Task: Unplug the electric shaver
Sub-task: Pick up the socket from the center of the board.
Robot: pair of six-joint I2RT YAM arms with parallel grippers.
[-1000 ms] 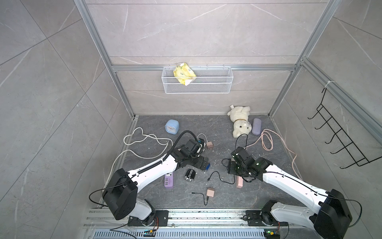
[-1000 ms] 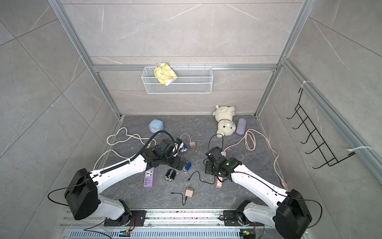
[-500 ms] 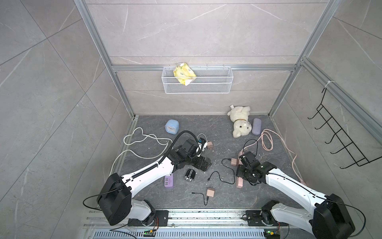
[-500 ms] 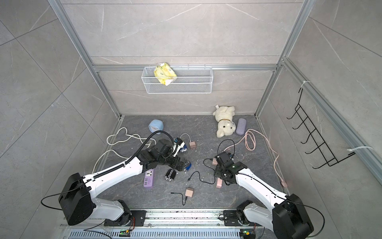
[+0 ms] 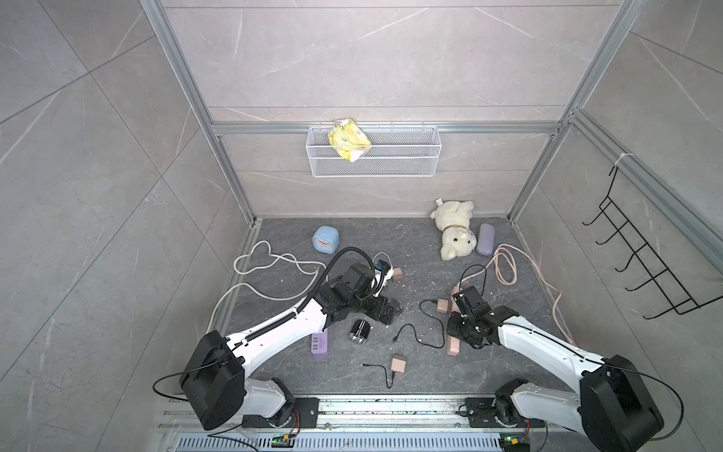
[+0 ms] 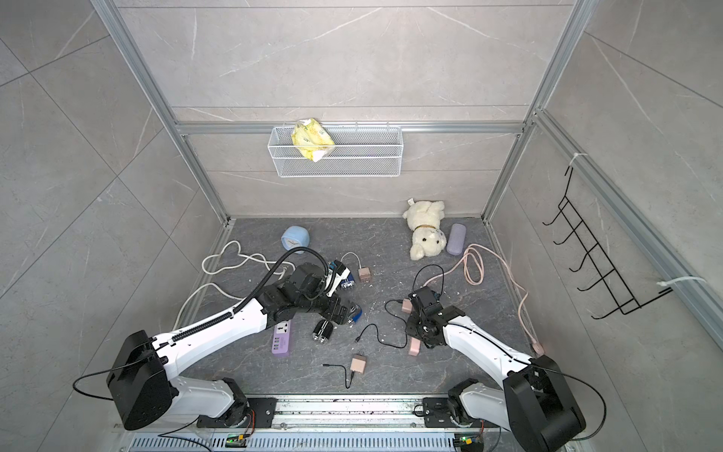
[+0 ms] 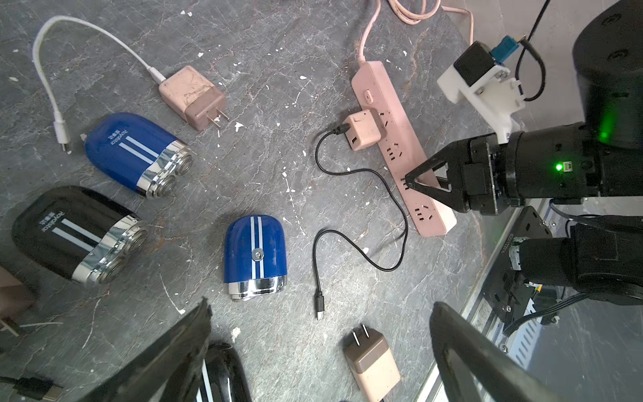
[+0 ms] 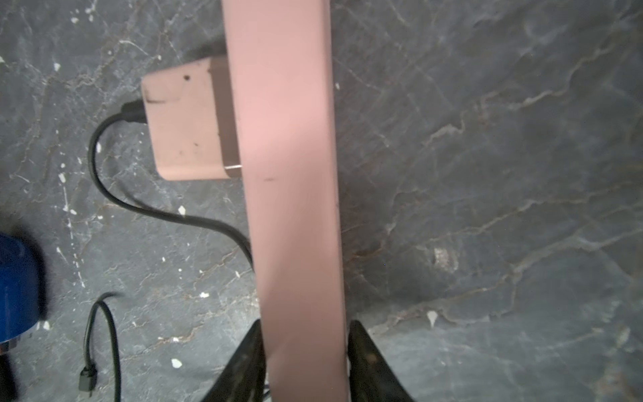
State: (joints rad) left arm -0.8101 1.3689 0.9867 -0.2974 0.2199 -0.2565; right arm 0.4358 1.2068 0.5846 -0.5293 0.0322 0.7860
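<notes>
Dark marbled floor (image 5: 352, 242), grey tiled walls (image 5: 371, 58), left jaws spread, right jaws clamping pink power strip (image 8: 292, 174)

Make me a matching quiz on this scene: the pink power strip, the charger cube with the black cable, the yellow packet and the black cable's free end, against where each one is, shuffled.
Things
1. pink power strip
2. charger cube
3. yellow packet
4. black cable's free end

Places
A. in the wire basket on the back wall
B. lying loose on the floor, plugged into nothing
C. between the fingers of the right gripper
D. plugged into the strip

Pairs: 1-C, 2-D, 3-A, 4-B
</notes>
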